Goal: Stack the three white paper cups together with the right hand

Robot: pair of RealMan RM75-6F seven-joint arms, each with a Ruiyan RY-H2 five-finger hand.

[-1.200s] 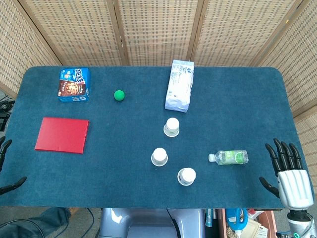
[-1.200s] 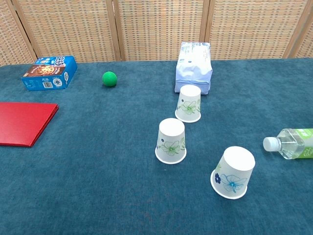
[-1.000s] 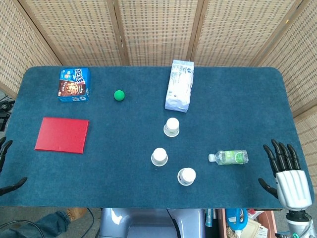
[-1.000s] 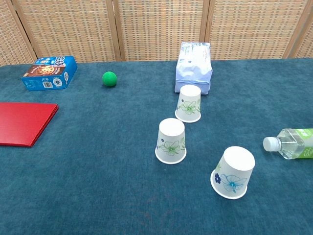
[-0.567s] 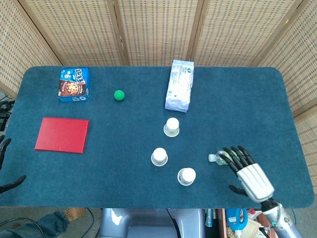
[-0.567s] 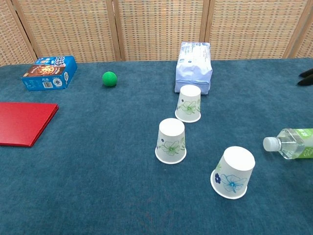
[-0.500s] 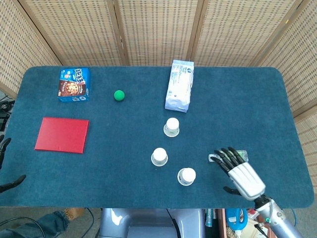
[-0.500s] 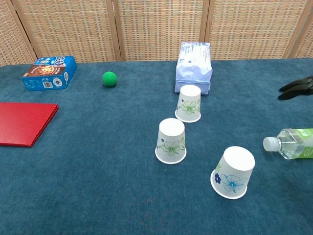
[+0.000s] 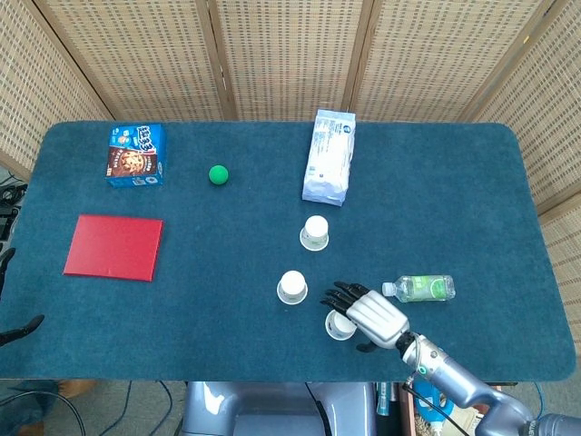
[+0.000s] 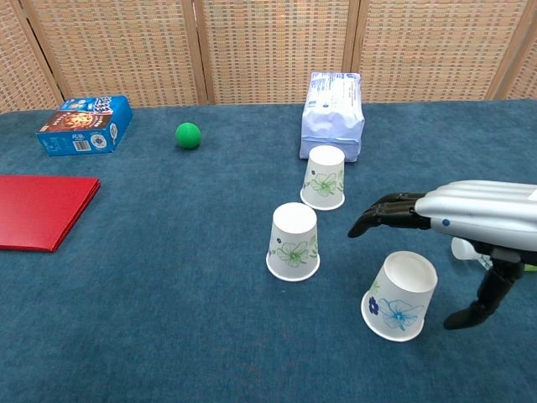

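Three white paper cups with flower prints stand upside down on the blue table: the far cup (image 9: 314, 232) (image 10: 324, 177), the middle cup (image 9: 292, 287) (image 10: 294, 242) and the near cup (image 9: 339, 326) (image 10: 399, 295). My right hand (image 9: 370, 314) (image 10: 460, 213) hovers palm down just over the near cup, its fingers (image 10: 388, 210) spread and pointing left, its thumb hanging down at the cup's right side. It holds nothing. Only dark fingertips of my left hand (image 9: 18, 329) show at the table's left edge, spread apart and empty.
A clear water bottle (image 9: 419, 288) lies on its side just right of my right hand. A white tissue pack (image 9: 329, 156) lies behind the far cup. A green ball (image 9: 218, 174), a blue cookie box (image 9: 136, 154) and a red folder (image 9: 114, 246) sit at the left.
My right hand has swept left from the table's right edge, past the bottle, to above the near cup. The cups have not moved.
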